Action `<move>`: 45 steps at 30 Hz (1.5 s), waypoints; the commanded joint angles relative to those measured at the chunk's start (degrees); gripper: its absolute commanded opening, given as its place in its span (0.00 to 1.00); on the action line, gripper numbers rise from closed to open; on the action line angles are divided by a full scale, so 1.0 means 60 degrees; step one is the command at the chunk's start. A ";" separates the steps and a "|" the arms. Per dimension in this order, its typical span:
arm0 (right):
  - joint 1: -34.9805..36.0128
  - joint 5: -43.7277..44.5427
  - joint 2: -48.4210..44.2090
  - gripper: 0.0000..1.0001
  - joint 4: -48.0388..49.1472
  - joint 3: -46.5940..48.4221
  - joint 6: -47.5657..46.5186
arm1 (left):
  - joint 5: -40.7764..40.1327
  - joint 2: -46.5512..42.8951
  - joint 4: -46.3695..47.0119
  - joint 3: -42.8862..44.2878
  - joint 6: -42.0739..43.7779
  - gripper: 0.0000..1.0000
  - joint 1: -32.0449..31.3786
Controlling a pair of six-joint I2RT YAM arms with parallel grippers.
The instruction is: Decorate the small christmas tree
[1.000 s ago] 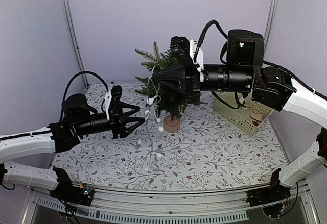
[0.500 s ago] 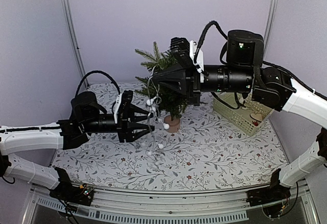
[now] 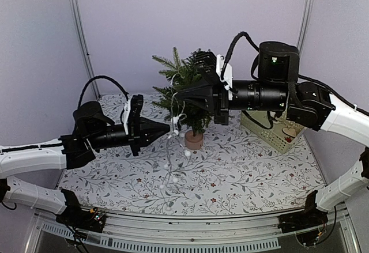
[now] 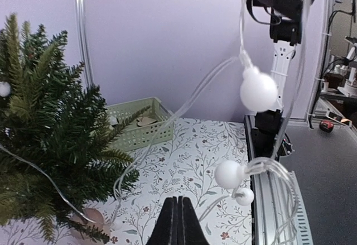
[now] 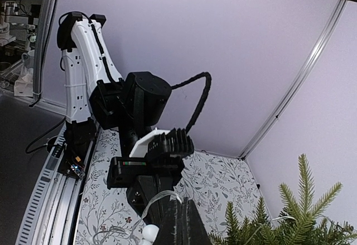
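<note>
- The tree [image 3: 195,119] is standing upright at the far middle of the counter [image 3: 242,172], on a small round base [image 3: 194,140]. A basket [image 3: 266,133] is sitting to its right.
- The right tool [image 3: 180,96] is clamping shut on the string [image 3: 168,149] in the air in front of the tree and holding it raised. The rest of the string is hanging down to the counter, near and left of the base.
- The left tool [image 3: 170,128] is fully closed, with its tips meeting the hanging string just left of the tree. It is appearing to pinch the wire, though the wrist view is not showing the contact itself.
- The tree is looking light and top-heavy for such a narrow base, so any sideways pull through the string is risking a tip-over.
- The branches are looking springy and the needles rough. They are likely to catch and hold a draped wire, but also to snag it mid-move.
- If the tree is needing steadying, the trunk just above the base is looking like the place to take hold, not the soft branch tips.
- The string is behaving as limp, thin, smooth wire, so it is likely to slip through a loose pinch.
- The best hold is looking like the wire right beside one of the bulbs [image 4: 258,90], with the bulb acting as a stop. The bulbs themselves may be crushing easily.
</note>
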 commanded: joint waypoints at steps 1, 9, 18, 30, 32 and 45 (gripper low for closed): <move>0.0013 0.0668 -0.0536 0.00 0.0314 -0.0412 0.0148 | -0.1086 -0.1039 0.0369 -0.0445 -0.0505 0.00 0.0306; -0.0053 0.0735 -0.0994 0.00 0.0519 -0.0933 0.0381 | -0.0505 -0.1892 0.0707 -0.1299 -0.0479 0.12 0.0894; -0.0053 0.0382 -0.0707 0.00 0.0454 -0.0485 0.0235 | -0.0375 0.0268 -0.0081 -0.0156 0.0837 0.54 0.0039; -0.0050 0.0361 -0.0546 0.00 0.0388 -0.0428 0.0197 | -0.0161 0.1465 0.0558 0.0550 0.0989 0.18 -0.0634; -0.0064 0.0552 -0.0641 0.00 0.0441 -0.0678 0.0241 | -0.0501 0.0916 0.0780 0.0276 0.0816 0.00 -0.0539; -0.1137 0.1146 -0.1981 0.00 0.0867 -0.2180 0.0941 | -0.2481 -0.3547 0.1348 -0.2499 -0.1844 0.00 0.1940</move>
